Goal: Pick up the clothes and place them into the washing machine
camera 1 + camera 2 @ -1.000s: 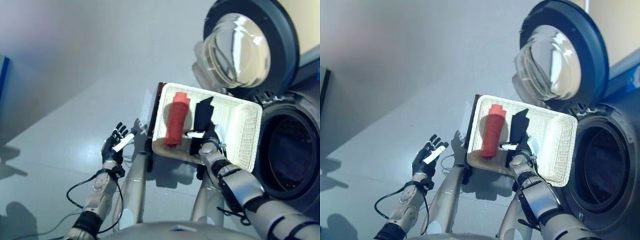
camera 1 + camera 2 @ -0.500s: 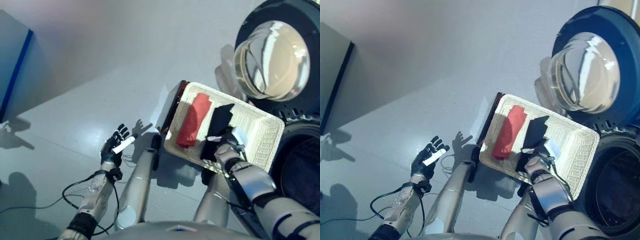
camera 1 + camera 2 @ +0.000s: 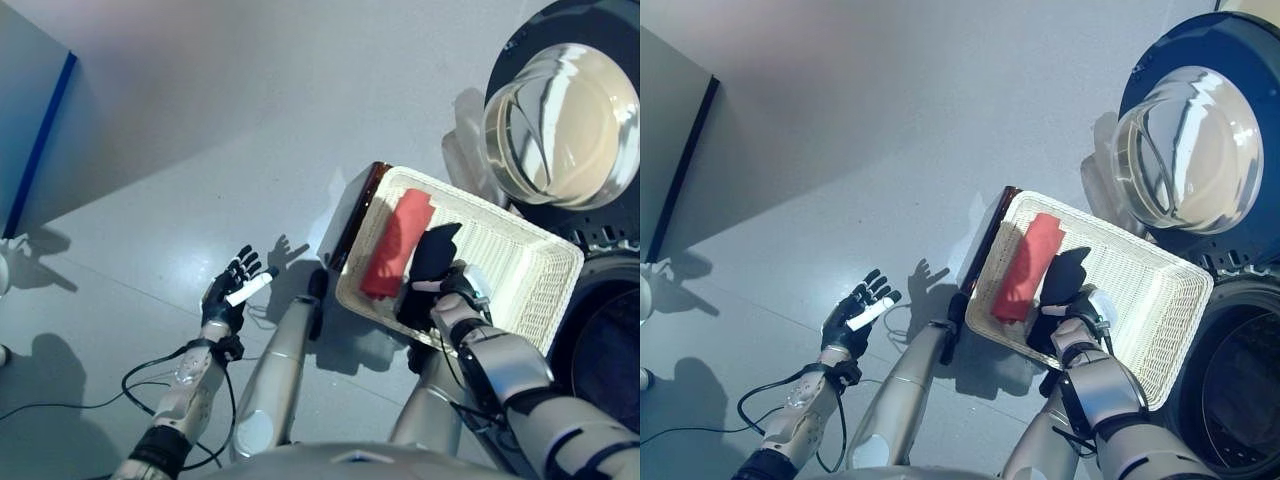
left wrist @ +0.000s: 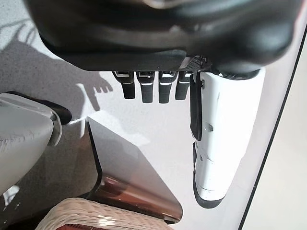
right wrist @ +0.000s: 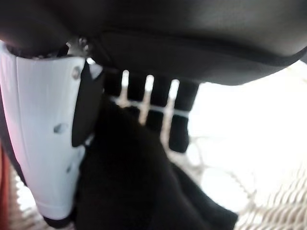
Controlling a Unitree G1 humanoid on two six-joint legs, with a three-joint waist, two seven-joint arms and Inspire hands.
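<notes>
A white wicker basket rests on a dark brown box beside the washing machine. In it lie a rolled red cloth and a black cloth. My right hand is at the basket's near side, with its fingers curled on the black cloth. In the right wrist view the black cloth sits between the white-covered thumb and the fingers. My left hand is open and empty over the floor, left of the box.
The washing machine's round glass door stands open behind the basket. Its dark drum opening is at the right. A blue-edged panel stands at the far left. Grey floor lies between them.
The camera has swung, so the whole scene has shifted. My right hand has stayed on the black cloth, which now looks more bunched. My left hand has kept its pose.
</notes>
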